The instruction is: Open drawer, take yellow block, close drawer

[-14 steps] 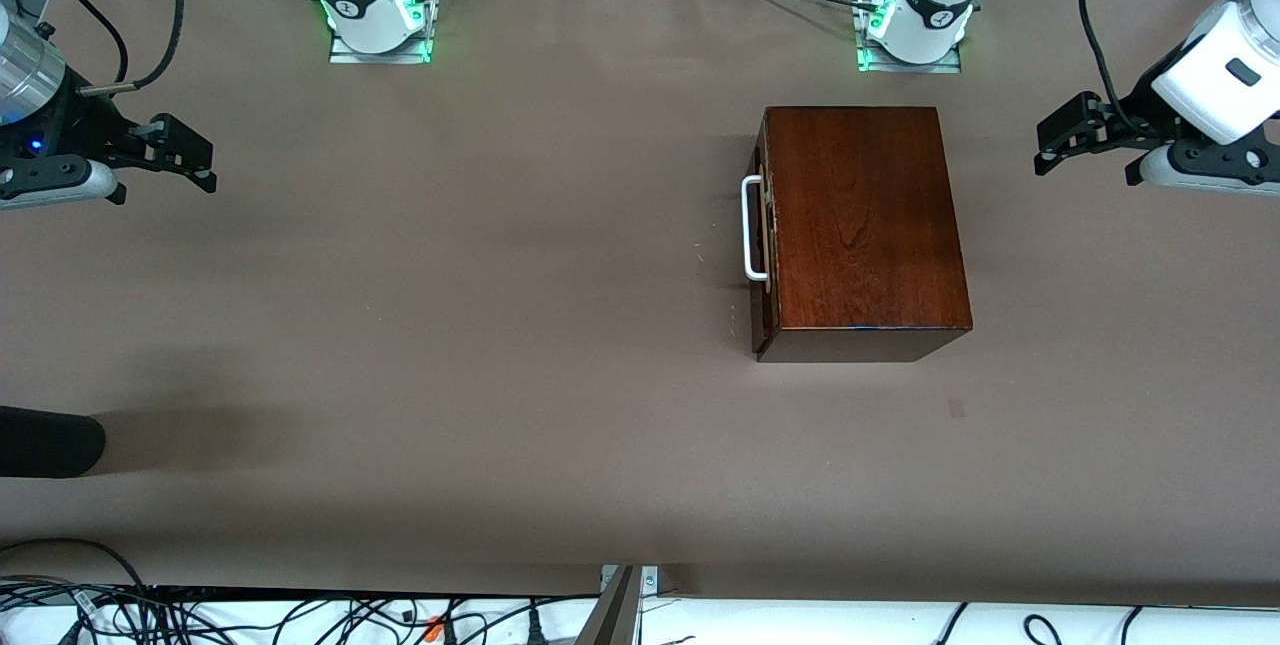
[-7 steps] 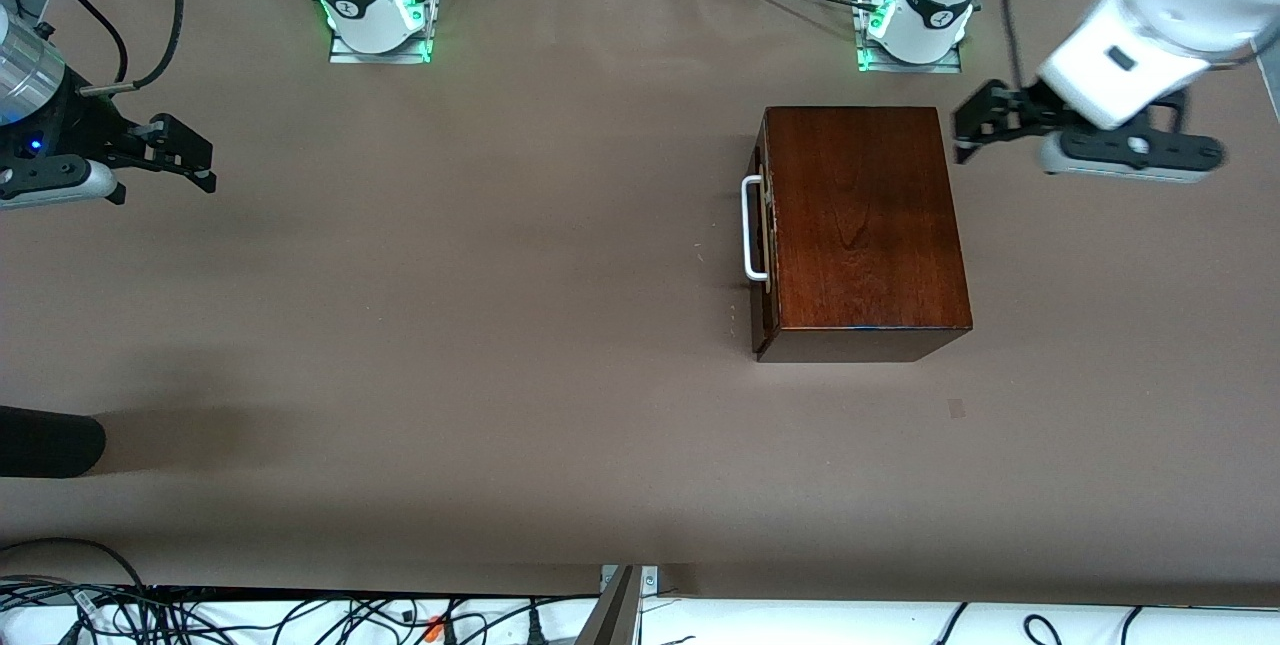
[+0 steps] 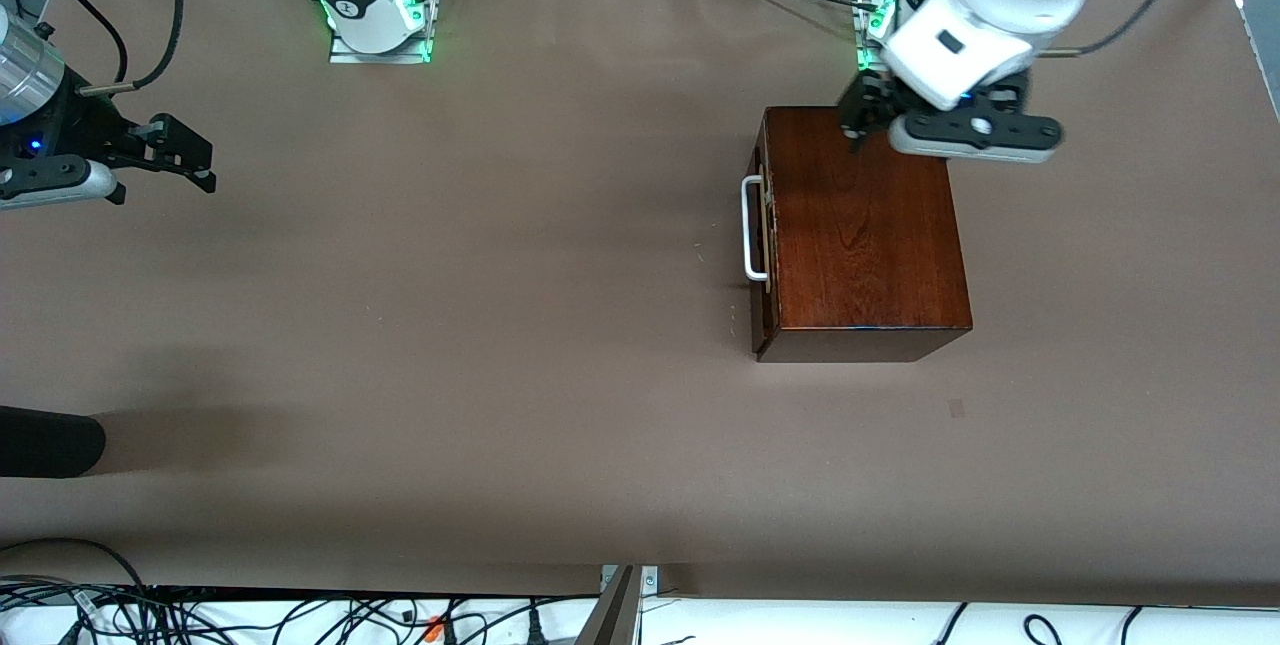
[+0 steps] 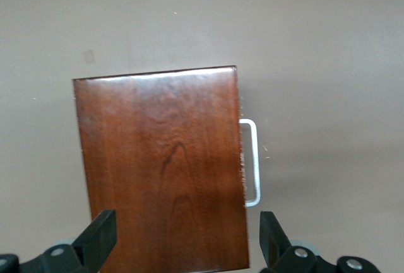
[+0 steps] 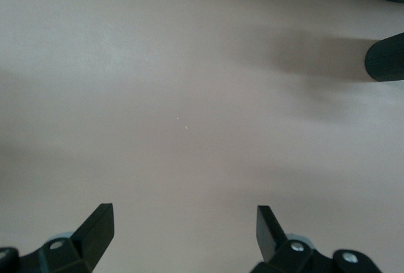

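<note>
A glossy dark mahogany box [image 3: 860,225] sits on the brown table toward the left arm's end, its drawer [image 3: 763,235] shut flush, the dark reddish-brown front and white loop handle [image 3: 752,229] facing the right arm's end of the table. The left gripper [image 3: 862,113] hangs over the box's top edge nearest the robot bases, jaws spread wide and empty; in its own wrist view the black fingertips [image 4: 101,235] frame the polished lid with the handle [image 4: 251,162] showing at the side. The right gripper [image 3: 185,157] waits over bare table at the right arm's end, jaws likewise parted and holding nothing. The small yellow block is nowhere to be seen, presumably inside the closed drawer. The box looks solid and heavy enough to stay put under a gentle pull, though its lacquered faces appear slick and offer no purchase. The stiff white loop, standing proud of the drawer front, seems the one sensible place to take hold, pinched across its long bar and drawn straight outward so the tray does not bind.
</note>
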